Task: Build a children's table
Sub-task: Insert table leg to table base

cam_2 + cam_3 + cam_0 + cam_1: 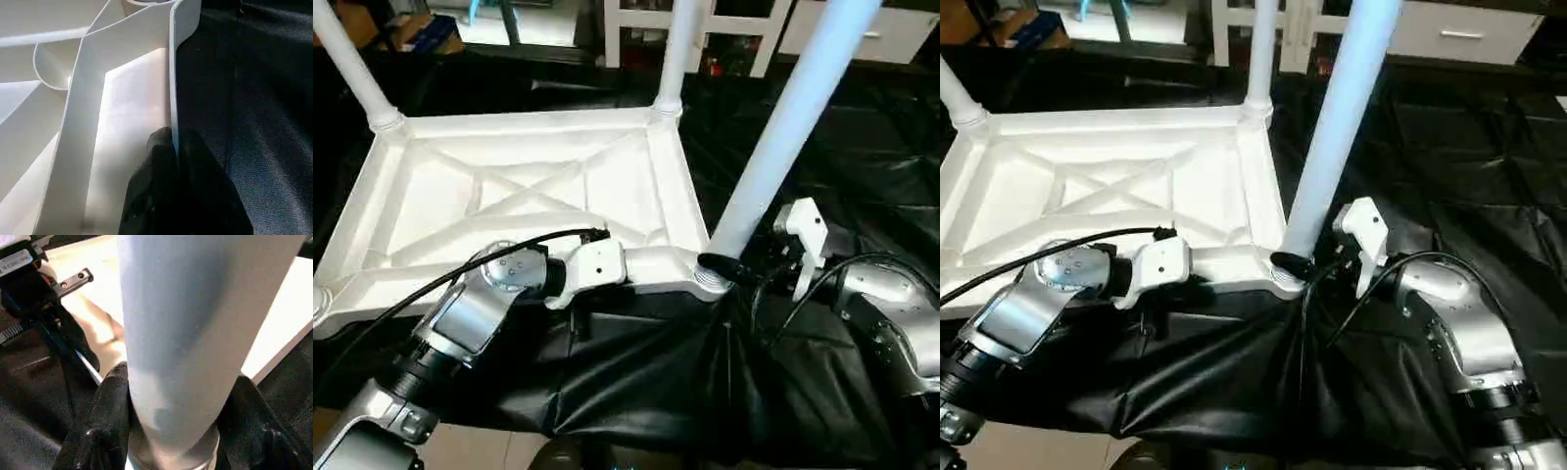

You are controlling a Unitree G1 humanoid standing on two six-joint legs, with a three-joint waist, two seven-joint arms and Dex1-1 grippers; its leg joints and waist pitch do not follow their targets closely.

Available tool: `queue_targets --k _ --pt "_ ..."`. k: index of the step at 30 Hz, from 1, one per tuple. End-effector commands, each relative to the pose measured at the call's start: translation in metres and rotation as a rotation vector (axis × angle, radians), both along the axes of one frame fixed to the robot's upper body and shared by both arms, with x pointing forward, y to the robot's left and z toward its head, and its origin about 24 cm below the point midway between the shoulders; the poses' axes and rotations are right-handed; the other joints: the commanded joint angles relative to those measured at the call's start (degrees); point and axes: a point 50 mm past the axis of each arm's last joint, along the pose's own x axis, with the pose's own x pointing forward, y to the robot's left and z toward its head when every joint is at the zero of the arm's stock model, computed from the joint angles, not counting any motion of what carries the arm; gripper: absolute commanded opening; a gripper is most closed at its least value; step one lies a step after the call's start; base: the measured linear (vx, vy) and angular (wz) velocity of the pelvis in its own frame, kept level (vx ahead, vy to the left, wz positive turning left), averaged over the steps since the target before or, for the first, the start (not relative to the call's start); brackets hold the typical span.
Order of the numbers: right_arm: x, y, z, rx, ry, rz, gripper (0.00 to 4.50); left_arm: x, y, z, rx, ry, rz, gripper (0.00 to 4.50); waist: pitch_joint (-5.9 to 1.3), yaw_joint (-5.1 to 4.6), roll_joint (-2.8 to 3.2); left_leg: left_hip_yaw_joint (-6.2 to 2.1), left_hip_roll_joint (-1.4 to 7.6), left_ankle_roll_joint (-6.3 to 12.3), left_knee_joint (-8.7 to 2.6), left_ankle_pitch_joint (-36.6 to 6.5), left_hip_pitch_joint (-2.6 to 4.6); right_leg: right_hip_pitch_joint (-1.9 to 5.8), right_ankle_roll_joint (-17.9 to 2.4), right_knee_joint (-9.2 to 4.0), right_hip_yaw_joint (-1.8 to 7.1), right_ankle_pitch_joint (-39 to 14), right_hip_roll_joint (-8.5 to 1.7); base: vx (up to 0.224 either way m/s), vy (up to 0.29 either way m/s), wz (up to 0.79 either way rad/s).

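Nearest, the right claw [171, 431] clasps the base of a leg [783, 137] at its corner socket, the left claw [176, 161] pinched on the upturned top's [509, 186] thin rim over black sheeting; light, stiff, slippery plastic, best gripped low.

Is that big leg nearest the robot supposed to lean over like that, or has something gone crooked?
It only looks askew from this angle. The near leg, its base in the corner socket of the upturned table top, seems to slant away, while the far corner leg looks nearly upright. The right gripper is clamped around its base.
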Motion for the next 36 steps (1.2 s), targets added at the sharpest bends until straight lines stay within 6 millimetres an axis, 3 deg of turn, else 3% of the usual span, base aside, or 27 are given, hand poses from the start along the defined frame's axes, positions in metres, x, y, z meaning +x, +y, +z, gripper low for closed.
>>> queue_targets --k 1,5,9,12,19,22,29,36 --pt "0.003 -0.014 -0.021 -0.074 0.086 -0.086 1.96 -0.008 0.007 -0.023 0.08 0.075 0.015 0.0 -2.52 -0.14 -0.36 -4.35 7.36 -1.29 -5.16 -20.8 2.37 0.0 -11.6 -3.07 1.65 -12.2 -2.69 0.0 0.0 0.0" --pt "0.002 -0.012 -0.023 -0.083 0.095 -0.048 1.96 -0.008 0.007 -0.023 0.08 0.076 0.013 0.0 -2.51 -0.07 -0.28 -4.26 7.39 -2.18 -5.25 -22.1 2.84 -0.44 -10.9 -3.31 1.8 -13.0 -2.54 0.0 0.0 0.0" --pt "0.004 -0.01 -0.021 -0.078 0.099 -0.023 1.96 -0.009 0.008 -0.024 0.08 0.078 0.012 0.0 -2.74 -0.05 -0.49 -3.98 7.31 -0.84 -4.99 -19.1 2.82 -0.34 -11.7 -2.96 1.82 -8.2 -2.46 0.0 0.0 0.0" --pt "0.007 -0.014 -0.024 -0.007 0.143 -0.082 1.96 -0.01 0.007 -0.025 0.077 0.084 0.01 0.0 -2.59 -0.08 -0.49 -3.99 7.33 0.07 -4.99 -19.0 2.63 -0.26 -12.1 -3.1 1.87 -9.3 -2.64 0.0 0.0 0.0" --pt "-0.003 -0.028 -0.043 -0.026 0.275 -0.109 1.96 -0.01 0.008 -0.024 0.077 0.085 0.009 0.0 -2.29 0.06 -0.54 -4.06 7.36 -2.38 -5.34 -23.5 3.05 -0.89 -10.4 -3.65 2.01 -14.0 -2.47 0.0 0.0 0.0" --pt "-0.009 -0.032 -0.049 -0.054 0.293 -0.113 1.96 -0.009 0.008 -0.023 0.078 0.084 0.01 0.0 -2.37 0.23 -0.52 -4.04 7.4 -2.95 -5.49 -23.1 3.14 -1.0 -9.8 -3.51 1.96 -11.8 -2.26 0.0 0.0 0.0" --pt "-0.01 -0.033 -0.046 -0.038 0.232 -0.182 1.96 -0.009 0.008 -0.022 0.078 0.079 0.013 0.0 -2.43 0.36 -0.6 -4.0 7.37 -2.31 -5.42 -22.5 2.95 -0.86 -10.2 -3.53 2.02 -10.6 -2.45 0.0 0.0 0.0" --pt "-0.022 -0.036 -0.049 0.001 0.184 -0.248 1.96 -0.007 0.008 -0.021 0.079 0.069 0.023 0.0 -2.51 0.67 -0.47 -4.0 7.44 -3.24 -5.62 -22.9 3.16 -1.08 -9.0 -3.6 1.97 -10.0 -2.24 0.0 0.0 0.0"
